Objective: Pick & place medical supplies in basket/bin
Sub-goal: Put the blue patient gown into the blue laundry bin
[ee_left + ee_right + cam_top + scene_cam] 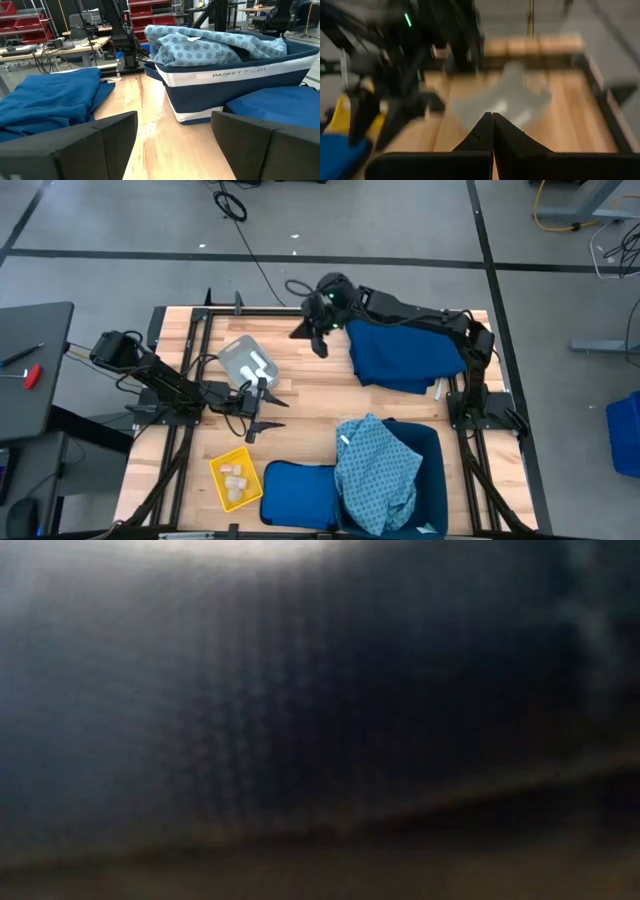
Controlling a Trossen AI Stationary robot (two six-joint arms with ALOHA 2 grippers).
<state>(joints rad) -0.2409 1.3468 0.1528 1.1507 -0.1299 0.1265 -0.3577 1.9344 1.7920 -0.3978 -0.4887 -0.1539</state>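
Observation:
The dark blue cloth point(405, 355) lies bunched on the table's far right part. The light blue patterned cloth point(375, 470) fills the dark blue bin point(432, 450) and hangs over its left rim. White packets lie in the grey tray point(247, 362), and pale packets lie in the yellow mesh basket point(236, 478). My left gripper point(262, 412) is open and empty, just to the near side of the tray, pointing toward the bin point(235, 85). My right gripper point(318, 345) is shut and empty, at the dark blue cloth's left edge, facing the tray point(505, 100).
A flat blue pad point(300, 492) lies at the near edge between the basket and the bin. A small white item point(438, 388) sits by the dark blue cloth's near right corner. The low view is blocked by something dark and close. Bare wood shows mid-table.

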